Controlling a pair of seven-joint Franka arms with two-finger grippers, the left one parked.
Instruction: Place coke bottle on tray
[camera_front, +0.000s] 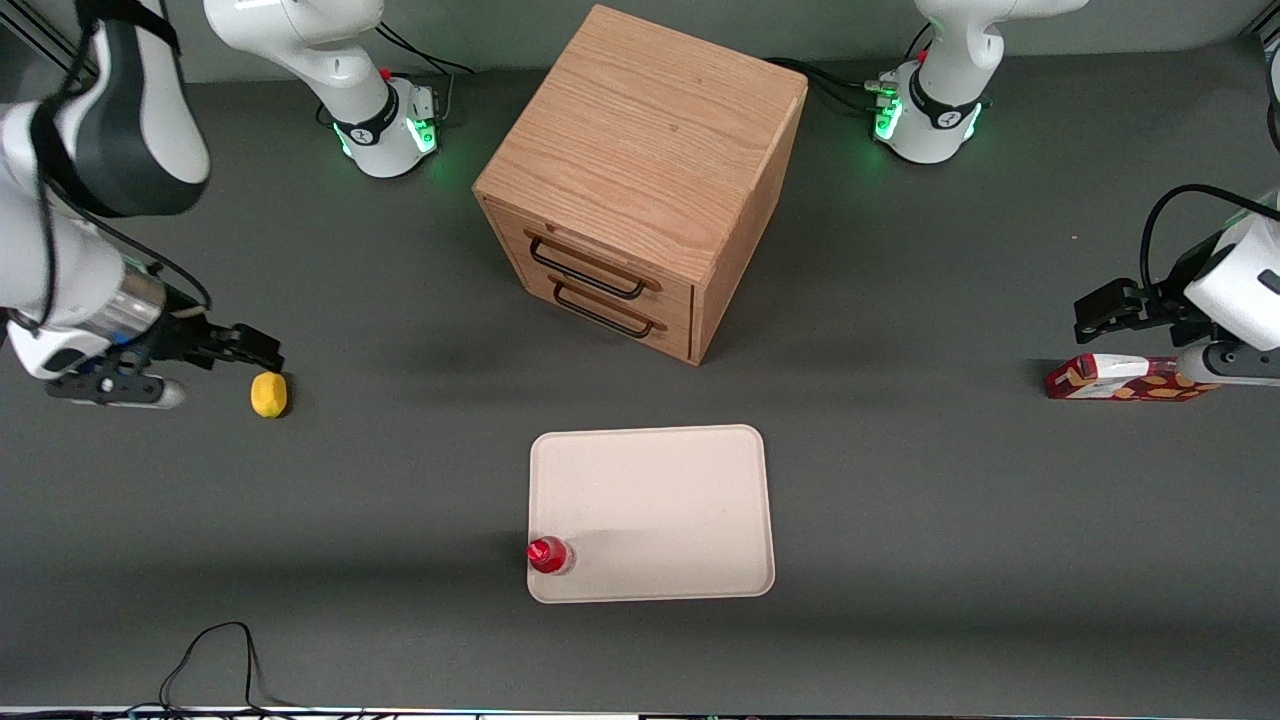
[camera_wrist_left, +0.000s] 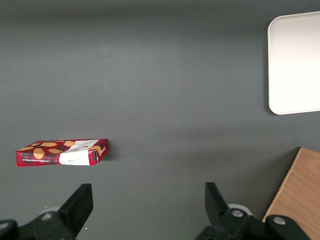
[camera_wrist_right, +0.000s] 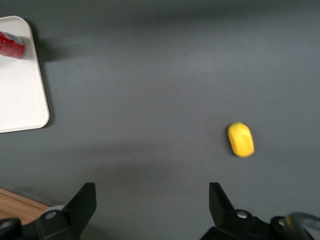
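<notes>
One Bottle Already on the Tray

One coke bottle (camera_front: 549, 555) stood upright on the tray (camera_front: 660, 500), in the corner nearest the front camera and toward the working arm's end, touching or nearly touching the low rim. The placement looked done, though only just inside the edge.

The hand (camera_front: 262, 349) hung well apart from the tray, toward the working arm's end of the surface (camera_front: 900, 500), high above the table and well clear of a small yellow fruit-like object (camera_front: 268, 394). In the right wrist view its fingers (camera_wrist_right: 82, 202) stood spread wide with nothing between them.

The bottle appeared small, light and rigid, probably smooth plastic that could slip under a loose pinch. Being slim and tall for its base, it would likely tip at a sideways nudge. A grip across the labelled body, below the red cap, seemed the safest hold.

A wooden drawer cabinet (camera_front: 640, 180) stood farther from the front camera than the tray.
</notes>
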